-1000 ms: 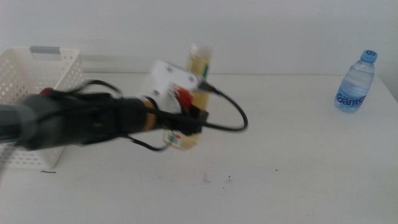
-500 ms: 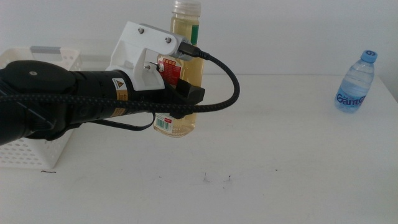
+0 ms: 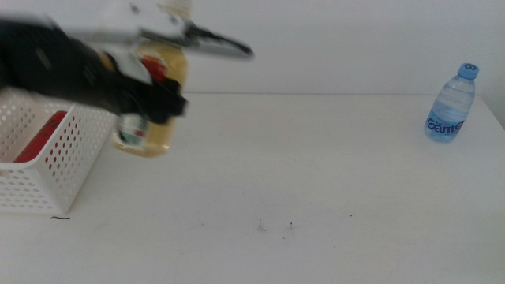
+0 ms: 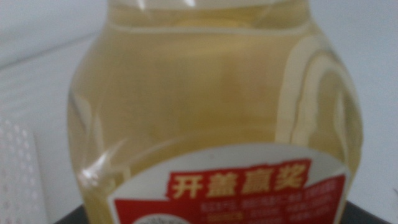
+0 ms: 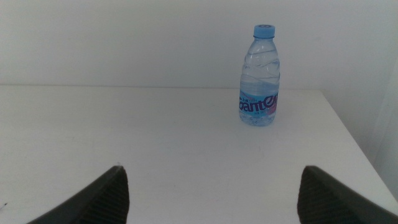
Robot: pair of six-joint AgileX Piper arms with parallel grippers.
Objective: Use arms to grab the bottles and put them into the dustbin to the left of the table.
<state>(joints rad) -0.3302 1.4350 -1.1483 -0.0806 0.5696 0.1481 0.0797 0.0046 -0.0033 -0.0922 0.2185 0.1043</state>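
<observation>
My left gripper is shut on the yellow juice bottle and holds it upright in the air, just right of the dustbin. Both arm and bottle are motion-blurred in the middle view. In the left wrist view the juice bottle fills the picture. Something red, long like a bottle, lies inside the dustbin and shows through its perforated side. The clear water bottle with a blue cap stands at the table's far right. My right gripper is open, well short of the water bottle.
The white table carries a few tiny dark specks near the front middle. A pale wall runs behind it. The dustbin's perforated wall shows beside the bottle in the left wrist view.
The left arm lifted the juice bottle off the table, then swung it left toward the dustbin. The water bottle has stayed put.
</observation>
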